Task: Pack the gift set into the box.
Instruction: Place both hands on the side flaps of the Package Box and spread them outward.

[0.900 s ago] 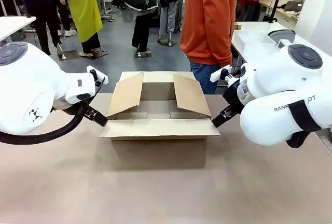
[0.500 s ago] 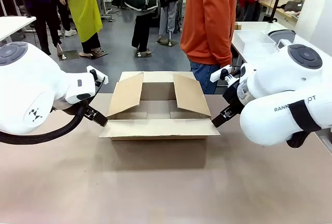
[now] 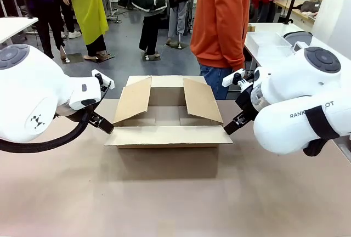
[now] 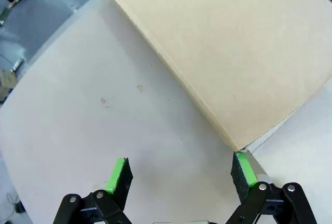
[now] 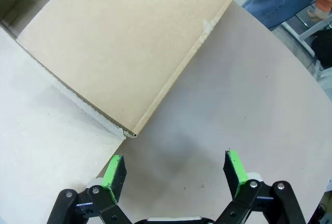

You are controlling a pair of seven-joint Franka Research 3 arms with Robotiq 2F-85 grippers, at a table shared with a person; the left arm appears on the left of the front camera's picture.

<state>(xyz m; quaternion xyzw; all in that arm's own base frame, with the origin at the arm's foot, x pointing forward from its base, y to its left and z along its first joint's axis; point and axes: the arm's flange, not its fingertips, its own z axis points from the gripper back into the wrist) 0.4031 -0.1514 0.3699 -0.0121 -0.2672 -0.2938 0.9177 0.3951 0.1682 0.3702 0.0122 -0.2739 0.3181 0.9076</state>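
Nothing has shifted vs. the earlier frames: arms, box [image 3: 167, 163] & person [image 3: 222, 23] sit as they were.

The left gripper [image 4: 180, 168] hangs low over the table [image 3: 164, 204], just off the box's left end. Its jaws are spread wide w/ nothing between them, and one green pad [image 4: 242, 168] is just beside a flap corner. It is prob. parked there to keep the opening free yet stay within reach of the flaps.

The box stands mid-table between the two arms, all four flaps open. The near flap [image 3: 137, 136] is folded out flat, the side flaps [image 3: 133, 99] lean up and inward, and the far flap [image 3: 164, 80] lies back toward the person. It is plain brown corrugated board: matte, stiff, w/ a slightly ragged cut edge at the corners. What shows of the inside is bare cardboard, so packing looks not yet begun.

The right gripper [image 5: 174, 166] mirrors the left at the box's right end: fingers wide apart, holding nothing, a flap corner close above one pad. The table is smooth, pale beige, faintly scuffed. The person in an orange top stands at the far edge, right of centre.
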